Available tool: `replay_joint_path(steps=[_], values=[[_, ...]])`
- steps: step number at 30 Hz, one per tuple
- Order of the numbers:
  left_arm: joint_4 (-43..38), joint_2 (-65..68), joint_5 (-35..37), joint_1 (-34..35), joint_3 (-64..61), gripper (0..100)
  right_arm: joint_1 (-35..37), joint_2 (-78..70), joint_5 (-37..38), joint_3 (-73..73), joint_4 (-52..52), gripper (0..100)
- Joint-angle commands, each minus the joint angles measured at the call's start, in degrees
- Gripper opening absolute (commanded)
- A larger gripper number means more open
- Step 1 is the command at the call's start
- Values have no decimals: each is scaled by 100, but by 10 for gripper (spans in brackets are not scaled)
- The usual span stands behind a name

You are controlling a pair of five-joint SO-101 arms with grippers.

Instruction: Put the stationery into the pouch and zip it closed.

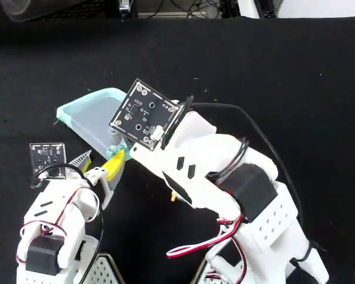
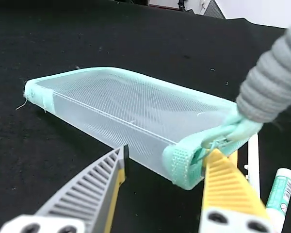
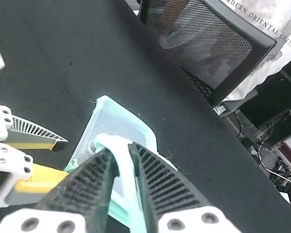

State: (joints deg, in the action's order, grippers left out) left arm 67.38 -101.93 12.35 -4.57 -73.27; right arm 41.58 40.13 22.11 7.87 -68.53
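The mint-edged mesh pouch is lifted at one corner off the black table, seen close in the left wrist view. My left gripper is open, and the pouch's near corner tab lies between its grey finger and yellow finger. My right gripper is shut on the pouch's mint pull loop at that same corner; the loop's grey ribbed sleeve shows there. A white pen and a green-and-white tube lie beside the pouch, outside it.
The right arm covers the table's middle and hides the stationery from above, save an orange tip. A black mesh chair stands beyond the table's far edge. Open cloth lies to the right and back.
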Motion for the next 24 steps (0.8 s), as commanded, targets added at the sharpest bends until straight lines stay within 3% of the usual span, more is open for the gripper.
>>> replay_joint_path(steps=[1, 9, 13, 14, 16, 24], values=[[-141, 9, 18, 92, -40, 261, 44, 13, 35, -321, -18, 11], [-114, 9, 35, 84, -127, 236, 44, 22, 44, -295, -123, 11], [-149, 9, 18, 57, -57, 34, -18, 22, 44, -286, -369, 11], [-202, 9, 9, 57, -57, 23, -88, 22, 44, -286, -448, 11], [-308, 9, 44, 101, -84, 56, -220, 22, 44, -277, -615, 11], [-580, 9, 62, 101, -22, 28, -352, 444, 44, -286, -1020, 11]])
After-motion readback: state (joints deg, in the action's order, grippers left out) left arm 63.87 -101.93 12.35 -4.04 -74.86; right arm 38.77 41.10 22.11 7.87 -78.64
